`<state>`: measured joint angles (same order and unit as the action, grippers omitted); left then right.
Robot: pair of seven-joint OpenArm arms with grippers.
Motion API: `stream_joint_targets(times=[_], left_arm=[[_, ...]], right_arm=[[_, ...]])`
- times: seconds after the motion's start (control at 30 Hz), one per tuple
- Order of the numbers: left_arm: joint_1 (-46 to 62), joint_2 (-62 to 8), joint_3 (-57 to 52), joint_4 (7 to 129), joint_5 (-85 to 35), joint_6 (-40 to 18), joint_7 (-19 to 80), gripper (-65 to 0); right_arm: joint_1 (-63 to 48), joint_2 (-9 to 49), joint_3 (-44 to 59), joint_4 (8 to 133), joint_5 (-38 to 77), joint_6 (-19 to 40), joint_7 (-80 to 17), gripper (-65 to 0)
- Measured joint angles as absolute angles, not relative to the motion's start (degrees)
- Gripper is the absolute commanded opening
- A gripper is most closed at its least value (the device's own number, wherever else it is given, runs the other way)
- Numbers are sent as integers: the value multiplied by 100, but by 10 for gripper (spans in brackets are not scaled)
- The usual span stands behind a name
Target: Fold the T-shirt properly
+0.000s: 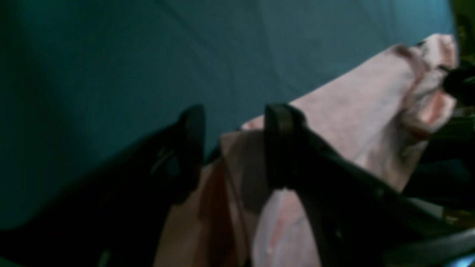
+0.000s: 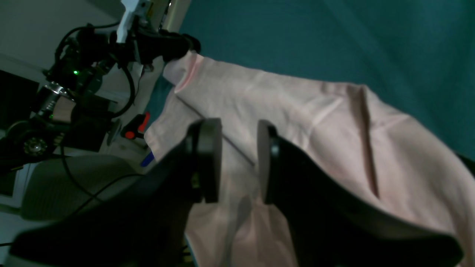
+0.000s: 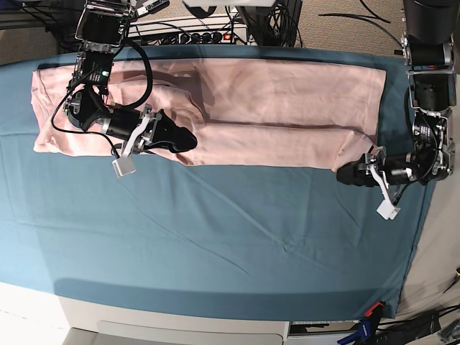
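Observation:
The pale pink T-shirt [image 3: 273, 100] lies spread in a long band across the far half of the teal table cloth [image 3: 215, 237], plain side up. My right gripper [image 3: 188, 140] rests low on the shirt's near hem, left of centre. In its wrist view its fingers [image 2: 207, 159] stand apart with only flat shirt [image 2: 297, 111] behind them. My left gripper [image 3: 343, 173] sits at the shirt's near right corner. In the blurred left wrist view its jaws are apart around a bunched fold of the shirt [image 1: 352, 111], which touches one finger [image 1: 282, 144].
A power strip and cables [image 3: 194, 32] run behind the table's far edge. White tags [image 3: 123, 167] [image 3: 388, 210] hang from both wrists. The table's right edge is close to the left arm. A red-handled tool [image 2: 135, 128] lies off the table.

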<state>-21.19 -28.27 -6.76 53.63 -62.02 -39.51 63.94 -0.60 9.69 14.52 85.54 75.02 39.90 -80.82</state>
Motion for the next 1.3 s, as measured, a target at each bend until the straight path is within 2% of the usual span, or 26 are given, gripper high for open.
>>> stream_joint_targets(times=[0.2,0.3,0.5,0.73,0.83,0.97,1.3], left_arm=[[-2418,-2880,-676,5358,-5137,-3752,5817,-412],[-2626,-2976,-676,5358,-5177,-3664,5889,-412],[-2853,-3291,-676,5363,-7247,-3966,7478,-383],[-2777,-3815,-676,5363,-7623,-3972,7666,-375],[-2569,-3940,-676,5363,-8388,-3964,7977,-375],[-2265,-3844,-674,5363,-8348,-3972,8038,-375],[-1896,-3094,-674,5367,-8346,-3931,8036,-393]], right_arm=[[-60,969,1452,8554,7505,3990,-8082,-470],[-60,967,1452,8554,7505,3990,-8079,-470],[-60,967,1452,8554,7505,3990,-8082,-470],[-60,967,1452,8554,7507,3990,-8079,-470],[-60,969,1452,8554,7507,3992,-8079,-470],[-58,967,1452,8554,7505,3992,-8082,-470],[-60,967,1452,8558,7502,3992,-8082,-470]])
